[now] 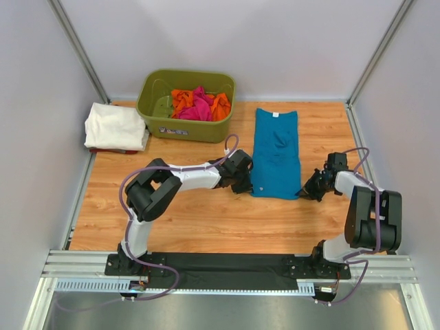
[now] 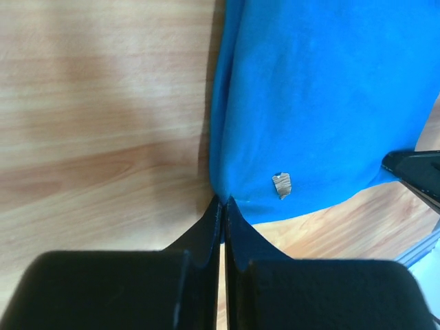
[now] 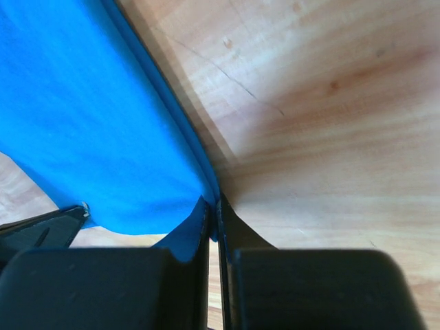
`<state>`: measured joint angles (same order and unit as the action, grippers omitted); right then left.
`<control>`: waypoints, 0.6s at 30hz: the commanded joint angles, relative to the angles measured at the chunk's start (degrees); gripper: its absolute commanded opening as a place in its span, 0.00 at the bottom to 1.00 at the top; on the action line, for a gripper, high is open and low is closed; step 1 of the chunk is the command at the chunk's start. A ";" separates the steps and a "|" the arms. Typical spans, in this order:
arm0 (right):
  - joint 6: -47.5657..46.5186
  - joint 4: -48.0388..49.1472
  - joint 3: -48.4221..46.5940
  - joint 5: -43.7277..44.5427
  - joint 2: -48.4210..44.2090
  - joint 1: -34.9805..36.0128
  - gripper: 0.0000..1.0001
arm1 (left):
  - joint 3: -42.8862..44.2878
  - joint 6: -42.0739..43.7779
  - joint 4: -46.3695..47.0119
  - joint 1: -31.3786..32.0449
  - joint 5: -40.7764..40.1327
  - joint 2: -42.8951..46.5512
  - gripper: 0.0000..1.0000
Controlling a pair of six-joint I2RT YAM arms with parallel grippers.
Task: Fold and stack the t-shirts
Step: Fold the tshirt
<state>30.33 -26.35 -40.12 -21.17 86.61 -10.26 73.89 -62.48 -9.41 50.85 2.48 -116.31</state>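
Observation:
A teal-blue t-shirt (image 1: pixel 276 152) lies as a long narrow strip in the middle of the wooden table, collar at the far end. My left gripper (image 1: pixel 247 184) is shut on its near left corner; the left wrist view shows the cloth (image 2: pixel 323 103) pinched between the fingertips (image 2: pixel 224 203). My right gripper (image 1: pixel 307 190) is shut on the near right corner; the right wrist view shows the blue cloth (image 3: pixel 89 117) clamped at the tips (image 3: pixel 212 205). A folded white t-shirt (image 1: pixel 115 126) lies at the far left. Pink and orange t-shirts (image 1: pixel 198 104) are bunched inside the tub.
The olive-green plastic tub (image 1: pixel 187 104) stands at the back of the table, left of the blue shirt's collar. Grey walls close in the left, right and far sides. A metal rail (image 1: pixel 227 268) carries the arm bases along the near edge.

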 commanded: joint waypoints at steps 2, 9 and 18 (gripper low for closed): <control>-2.64 -8.01 2.41 6.14 -3.19 0.24 0.00 | -0.32 1.39 -11.93 -0.14 -0.20 2.84 0.00; -1.50 -14.07 3.91 6.67 -12.51 0.24 0.00 | -0.24 5.44 -16.60 0.48 2.44 7.76 0.00; 3.68 -22.51 1.80 8.07 -19.01 0.24 0.00 | -2.78 4.03 -21.87 3.03 3.06 15.76 0.00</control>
<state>31.94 -44.38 -36.23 -18.02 70.85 -9.76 71.99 -59.68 -24.75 53.91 6.39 -105.06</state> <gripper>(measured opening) 0.021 0.007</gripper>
